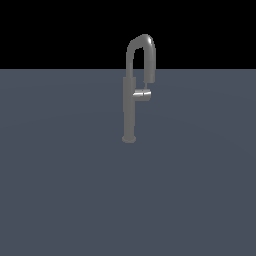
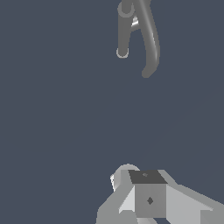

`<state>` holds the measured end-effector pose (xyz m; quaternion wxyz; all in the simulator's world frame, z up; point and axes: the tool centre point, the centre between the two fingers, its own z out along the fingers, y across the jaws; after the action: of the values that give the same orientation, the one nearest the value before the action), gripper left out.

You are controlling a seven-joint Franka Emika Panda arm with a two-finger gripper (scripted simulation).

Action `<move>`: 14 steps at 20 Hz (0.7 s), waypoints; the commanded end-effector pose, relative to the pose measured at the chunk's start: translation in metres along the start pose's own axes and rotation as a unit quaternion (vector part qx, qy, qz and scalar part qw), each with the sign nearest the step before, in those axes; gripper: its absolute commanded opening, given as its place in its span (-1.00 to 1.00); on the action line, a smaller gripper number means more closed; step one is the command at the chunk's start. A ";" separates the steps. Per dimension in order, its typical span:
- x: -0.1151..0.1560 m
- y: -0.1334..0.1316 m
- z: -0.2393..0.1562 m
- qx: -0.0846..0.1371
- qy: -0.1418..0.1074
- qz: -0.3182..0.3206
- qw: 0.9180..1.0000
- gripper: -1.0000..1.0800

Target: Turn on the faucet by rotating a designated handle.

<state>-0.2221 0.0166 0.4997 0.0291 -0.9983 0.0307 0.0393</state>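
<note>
The faucet (image 1: 129, 107) is seen upright in the upper middle of the exterior frame, its round base resting on the flat grey-blue surface (image 1: 60, 190) and its gooseneck arching toward the exterior view's right. The handle (image 1: 142, 94) projects sideways from the column, just under the downturned spout tip. In the wrist view the gripper (image 2: 146, 194) is partly shown, well apart from the faucet (image 2: 148, 39); whether its fingers are spread or pressed together cannot be told.

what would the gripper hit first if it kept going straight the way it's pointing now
Probably the faucet. In the wrist view it lies ahead of the gripper across bare floor, nothing between. Depth is unclear, so whether it meets the spout, the column or the handle first can't be told.
</note>
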 end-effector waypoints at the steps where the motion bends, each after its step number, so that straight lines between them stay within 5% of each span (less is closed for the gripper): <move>1: 0.012 -0.002 -0.001 0.012 -0.016 0.012 1.000 -1.00; 14: 0.084 -0.007 -0.001 0.082 -0.109 0.085 0.987 -1.00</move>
<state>-0.1468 0.0189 0.4961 0.1025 -0.9795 0.1061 0.1369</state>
